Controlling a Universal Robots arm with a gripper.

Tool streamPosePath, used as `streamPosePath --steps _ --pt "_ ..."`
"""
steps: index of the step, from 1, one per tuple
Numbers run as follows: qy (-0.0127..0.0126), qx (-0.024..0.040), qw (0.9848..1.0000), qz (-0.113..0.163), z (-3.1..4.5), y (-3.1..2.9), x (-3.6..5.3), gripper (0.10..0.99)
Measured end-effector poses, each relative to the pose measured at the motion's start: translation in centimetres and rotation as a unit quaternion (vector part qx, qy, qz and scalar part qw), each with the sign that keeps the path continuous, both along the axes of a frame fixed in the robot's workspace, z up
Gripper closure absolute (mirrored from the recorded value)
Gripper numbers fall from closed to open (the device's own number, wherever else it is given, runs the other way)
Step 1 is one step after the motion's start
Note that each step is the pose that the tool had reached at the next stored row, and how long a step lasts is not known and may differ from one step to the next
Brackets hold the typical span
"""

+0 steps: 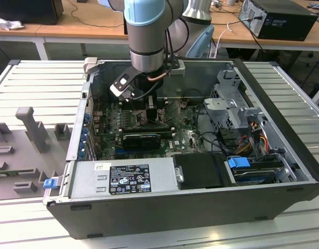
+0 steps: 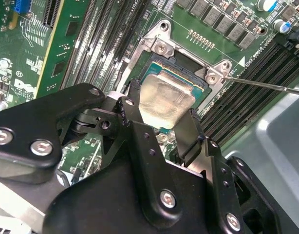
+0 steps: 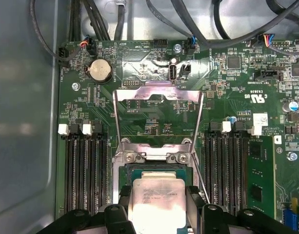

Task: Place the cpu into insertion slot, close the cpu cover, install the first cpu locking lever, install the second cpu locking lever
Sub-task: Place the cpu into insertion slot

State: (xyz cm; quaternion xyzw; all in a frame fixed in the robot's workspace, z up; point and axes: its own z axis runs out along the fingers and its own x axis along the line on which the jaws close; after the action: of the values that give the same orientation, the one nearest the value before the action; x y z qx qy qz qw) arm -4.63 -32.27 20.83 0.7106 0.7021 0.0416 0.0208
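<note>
Pincer (image 2: 164, 114) grips printed cpu (image 2: 166, 100) at insertion slot (image 2: 184, 67), cpu cover (image 3: 154, 91) raised open.

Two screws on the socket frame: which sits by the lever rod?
The screw where the thin lever rod ends; the other screw has bare frame around it.

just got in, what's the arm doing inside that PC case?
The arm's gripper is shut on the cpu, silvery face up, right over the insertion slot. Whether the chip is seated yet I cannot tell. The cpu cover stands open, hinged back from the socket.
</note>
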Motion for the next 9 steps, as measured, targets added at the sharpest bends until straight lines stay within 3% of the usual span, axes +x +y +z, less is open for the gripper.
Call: streamPosePath --steps 9 --pt "0.0 -0.0001 1.0 0.0 -0.38 0.0 0.02 0.557"
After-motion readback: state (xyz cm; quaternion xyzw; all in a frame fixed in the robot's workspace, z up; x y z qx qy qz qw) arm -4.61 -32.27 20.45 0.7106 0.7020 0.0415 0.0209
